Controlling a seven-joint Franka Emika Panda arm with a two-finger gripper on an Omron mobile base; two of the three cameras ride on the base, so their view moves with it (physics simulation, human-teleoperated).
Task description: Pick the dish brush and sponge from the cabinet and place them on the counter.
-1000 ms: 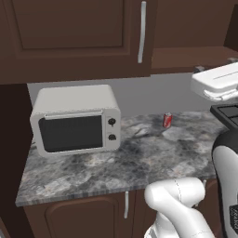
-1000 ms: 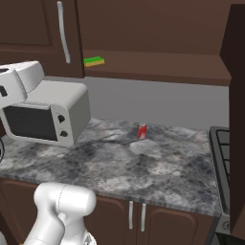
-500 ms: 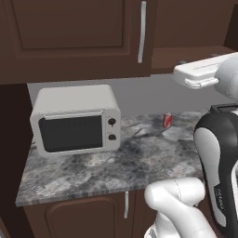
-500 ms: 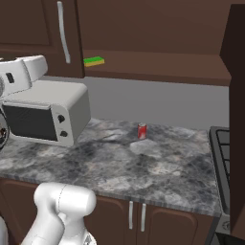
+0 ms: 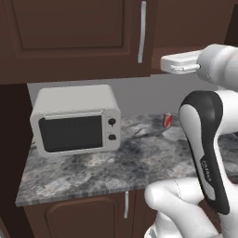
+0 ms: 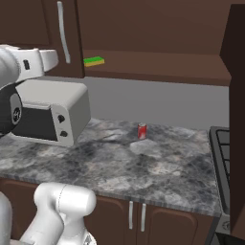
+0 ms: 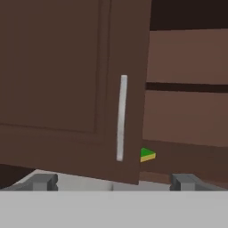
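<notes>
The sponge (image 6: 94,61) lies flat on the brown shelf (image 6: 158,67) of the cabinet (image 6: 143,28), green side up with the thin yellow layer showing along its front edge. It sits at the shelf's left end, close to the front edge and just beside the closed door (image 6: 62,33). In the hand view only one green-and-yellow corner of the sponge (image 7: 147,154) shows past the door's (image 7: 75,80) right edge; the rest is hidden behind the door. No brush can be made out on the visible part of the shelf.

The closed door carries a long vertical silver bar handle (image 6: 61,31), also seen in the hand view (image 7: 120,117) and the left base view (image 5: 141,31). To the right of the door the cabinet stands open, with the shelf otherwise bare along its length.

The gripper (image 7: 113,181) is raised to cabinet height, in front of the door's lower edge and apart from it. Its two dark fingertips (image 7: 43,181) stand wide apart with nothing between them; it touches nothing.

Below, the counter (image 6: 158,167) holds a white microwave (image 5: 74,120) toward its left end, set back near the wall. A small red can (image 6: 141,131) stands upright near the counter's back edge, well to the right of the microwave. A dark stove top (image 6: 228,158) adjoins the counter's right end. Base cabinets with short handles (image 6: 136,215) run under the counter.
</notes>
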